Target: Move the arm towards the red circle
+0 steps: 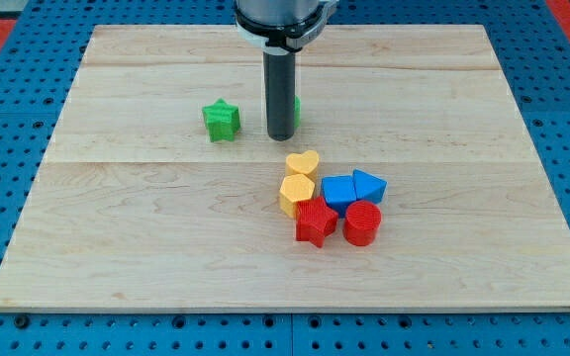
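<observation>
Barely begun: my tip [280, 135] upper centre, no pincer fitted, well apart from red plastic circle [362, 222] lower right.

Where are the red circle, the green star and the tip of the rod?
red circle [362, 223], camera view, on its round top.
green star [221, 120], camera view, on its top face.
my tip [281, 135], camera view, the rod's very end, right of the star.

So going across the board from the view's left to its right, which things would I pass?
Green star → my tip → yellow hexagon → red star → red circle. The other blocks overlap too much to order.
</observation>
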Tool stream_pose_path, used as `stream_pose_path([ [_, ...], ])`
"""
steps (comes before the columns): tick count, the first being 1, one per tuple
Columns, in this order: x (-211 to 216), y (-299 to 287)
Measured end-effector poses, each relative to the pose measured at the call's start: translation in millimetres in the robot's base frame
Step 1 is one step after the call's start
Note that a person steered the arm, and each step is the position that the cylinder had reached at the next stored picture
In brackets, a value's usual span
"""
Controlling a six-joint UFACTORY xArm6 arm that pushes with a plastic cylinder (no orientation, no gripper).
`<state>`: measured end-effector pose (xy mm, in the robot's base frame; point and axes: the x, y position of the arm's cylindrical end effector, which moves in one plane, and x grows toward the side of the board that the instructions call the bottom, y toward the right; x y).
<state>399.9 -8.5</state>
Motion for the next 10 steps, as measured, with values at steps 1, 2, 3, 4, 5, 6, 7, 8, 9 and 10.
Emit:
stream_pose_path([
  [1,0.0,0.0],
  [2,25.8,-0.1],
  [3,71.3,-18.9],
  [4,133.0,-24.0],
  [5,166.9,-23.9],
  [6,199.9,51.3],
  [7,189.1,142.6],
  [8,167.4,130.6],
  [9,165.5,76.2],
  [10,170.1,99.9],
])
